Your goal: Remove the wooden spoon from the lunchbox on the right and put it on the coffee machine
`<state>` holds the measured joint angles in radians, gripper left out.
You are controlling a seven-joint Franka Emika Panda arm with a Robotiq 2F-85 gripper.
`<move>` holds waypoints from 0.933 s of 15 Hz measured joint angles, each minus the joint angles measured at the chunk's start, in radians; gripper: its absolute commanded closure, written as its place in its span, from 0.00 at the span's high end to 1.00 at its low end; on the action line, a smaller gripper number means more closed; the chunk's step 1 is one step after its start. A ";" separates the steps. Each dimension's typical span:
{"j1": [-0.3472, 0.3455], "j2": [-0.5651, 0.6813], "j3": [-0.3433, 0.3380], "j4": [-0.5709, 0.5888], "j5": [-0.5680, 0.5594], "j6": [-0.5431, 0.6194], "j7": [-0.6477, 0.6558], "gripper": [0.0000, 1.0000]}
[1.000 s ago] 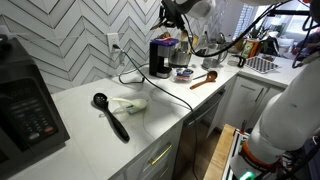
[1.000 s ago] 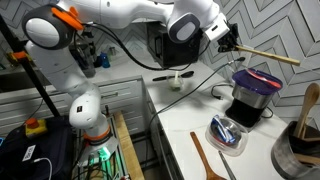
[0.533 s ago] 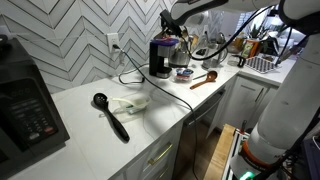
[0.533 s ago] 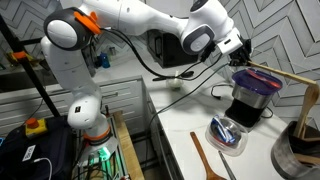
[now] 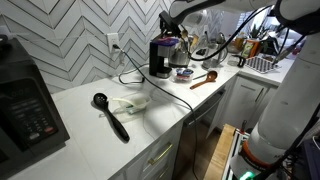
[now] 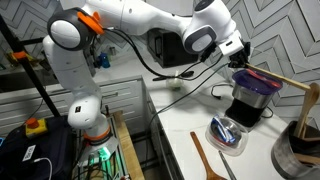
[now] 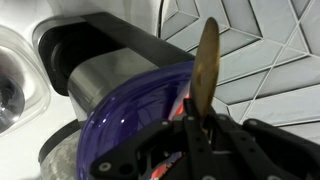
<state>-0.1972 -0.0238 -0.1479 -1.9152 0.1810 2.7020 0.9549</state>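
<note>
A: What takes the most room here?

B: The white arm. It reaches over the white counter toward the tiled wall, and it ends above the coffee machine.

A: How does the coffee machine look?

B: It is a small black box with a round purple-blue lid on top. In the wrist view the same lid fills the lower left, with the dark body of the machine behind it.

A: And the lunchbox?

B: The lunchbox stands on the counter near the machine, at about seven o'clock from it, not touching. Some small things lie inside, too small to name.

A: Where is the gripper?

B: The gripper hangs just above the lid, at about eleven o'clock from it. Its fingers are pressed narrow on the handle of the wooden spoon – the wrist view shows this grip clearly at the gripper.

A: So the wooden spoon is out of the lunchbox?

B: Yes. It runs from the fingers toward four o'clock, across over the lid, and its end passes the far edge of the machine. If it touches the lid, I cannot tell. In the wrist view the wooden spoon points to twelve o'clock.

A: Anything smaller?

B: A spare spoon lies flat on the counter – at about seven o'clock from the lunchbox, well apart from the gripper.
</note>
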 measured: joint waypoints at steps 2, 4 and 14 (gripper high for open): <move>0.002 -0.003 0.000 0.005 0.011 -0.020 -0.004 0.06; 0.002 -0.004 0.000 0.006 0.019 -0.044 -0.005 0.35; 0.002 -0.035 -0.003 0.024 0.047 -0.144 -0.024 1.00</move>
<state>-0.1954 -0.0588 -0.1508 -1.8912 0.2278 2.5584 0.9311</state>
